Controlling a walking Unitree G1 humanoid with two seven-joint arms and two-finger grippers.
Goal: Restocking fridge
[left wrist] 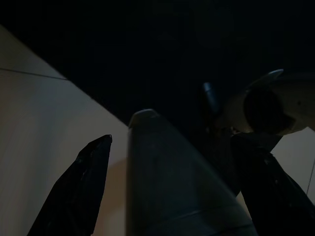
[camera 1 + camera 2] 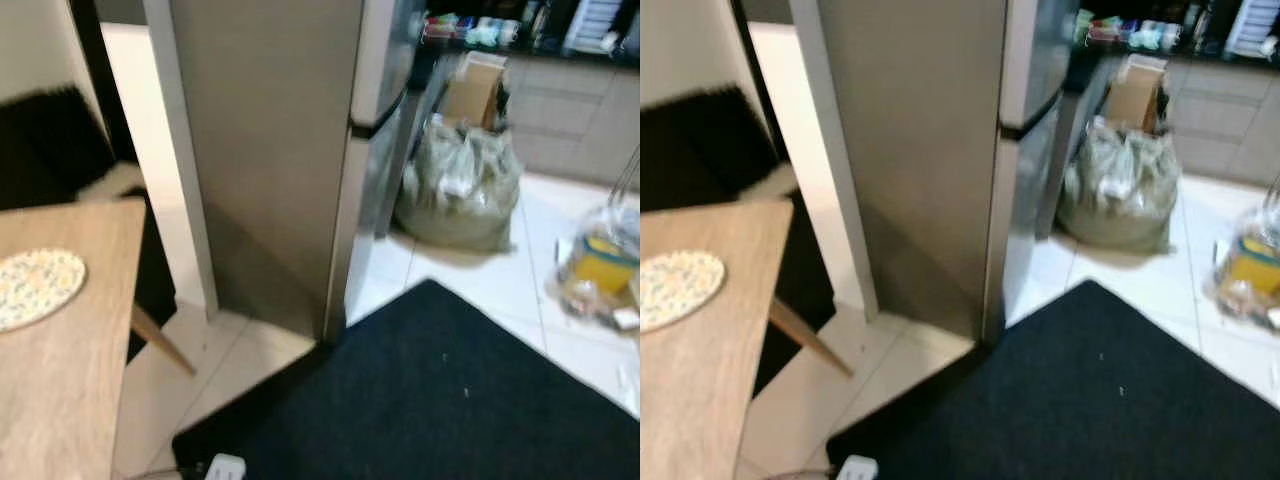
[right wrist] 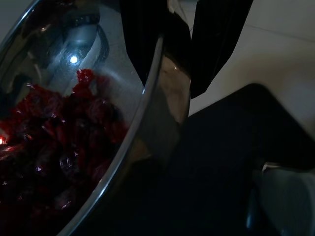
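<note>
The tall stainless fridge [image 2: 270,150] stands ahead, seen from its side, with its doors [image 2: 385,60] facing right and seemingly closed. In the right wrist view my right gripper [image 3: 172,64] is shut on the rim of a steel bowl [image 3: 162,113] filled with dark red fruit [image 3: 54,147]; one finger is inside the rim and one outside. Both hang over the black rug and pale tiles. In the dark left wrist view my left gripper [image 1: 172,140] hangs above the floor, with a dark grey rounded shape held between its fingers.
A wooden table [image 2: 70,340] with a patterned round mat [image 2: 35,285] is at my left. A black rug [image 2: 440,400] covers the floor ahead. Past it are a stuffed bag [image 2: 460,185], a cardboard box [image 2: 472,88] and a plastic bag with a yellow tub [image 2: 603,262].
</note>
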